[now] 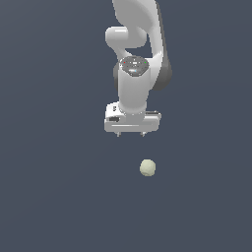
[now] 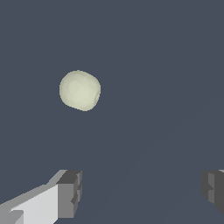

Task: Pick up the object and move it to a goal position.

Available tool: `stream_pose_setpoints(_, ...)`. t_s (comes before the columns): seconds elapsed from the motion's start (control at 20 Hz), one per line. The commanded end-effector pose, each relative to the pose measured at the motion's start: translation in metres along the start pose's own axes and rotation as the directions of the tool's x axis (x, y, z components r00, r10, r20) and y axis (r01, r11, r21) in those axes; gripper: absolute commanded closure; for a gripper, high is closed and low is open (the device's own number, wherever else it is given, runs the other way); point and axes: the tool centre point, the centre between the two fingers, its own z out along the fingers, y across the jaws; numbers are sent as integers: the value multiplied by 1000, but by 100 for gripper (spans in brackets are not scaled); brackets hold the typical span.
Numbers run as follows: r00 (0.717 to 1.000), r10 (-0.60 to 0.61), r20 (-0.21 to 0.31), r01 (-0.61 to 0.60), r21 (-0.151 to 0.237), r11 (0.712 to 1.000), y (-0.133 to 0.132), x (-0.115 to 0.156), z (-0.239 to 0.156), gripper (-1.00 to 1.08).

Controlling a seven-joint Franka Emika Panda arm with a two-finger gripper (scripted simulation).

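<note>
The ball is lying alone on the flat dark surface, a small pale yellowish-green sphere with a matte skin, and nothing is touching it. Being round, it is offering no long axis, so the fingers can be closing on it from any heading. In the exterior view it is sitting at about five o'clock from the gripper, below it in the picture and a little toward that view's right, well apart from the fingertips. The gripper is hanging above the surface, pointing straight down, with both short tips showing under the white hand. In the wrist view the ball is sitting outside the gap, and the two dark fingers are standing wide apart with only bare surface between them, so the jaws are spread wide and holding nothing, moderately wider than the ball needs. The gripper is therefore not yet lined up: the ball is lying off the line between the pads, nearer one finger than the other. My reading is that the reach is still in hand, and the coming move is calling for a sideways shift to centre the gap over the ball before descending. No goal marker is showing in either view
</note>
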Motion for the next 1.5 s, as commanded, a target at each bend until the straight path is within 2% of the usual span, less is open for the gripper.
stream_pose_setpoints(0.0, 1000, 0, 0, 0, 0, 1000, 0, 0, 0, -92)
stream_pose_setpoints(0.4, 998, -65, 19, 65, 8, 998, -22, -6, 12, -92)
stream_pose_setpoints(0.7, 997, -68, 20, 68, 9, 998, -23, -7, 13, -92)
stream_pose_setpoints(1.05, 1000, -20, 20, 20, 9, 1000, -29, 6, 19, -92)
stream_pose_setpoints(1.45, 994, 104, 20, -104, 7, 995, -43, 35, 37, -92)
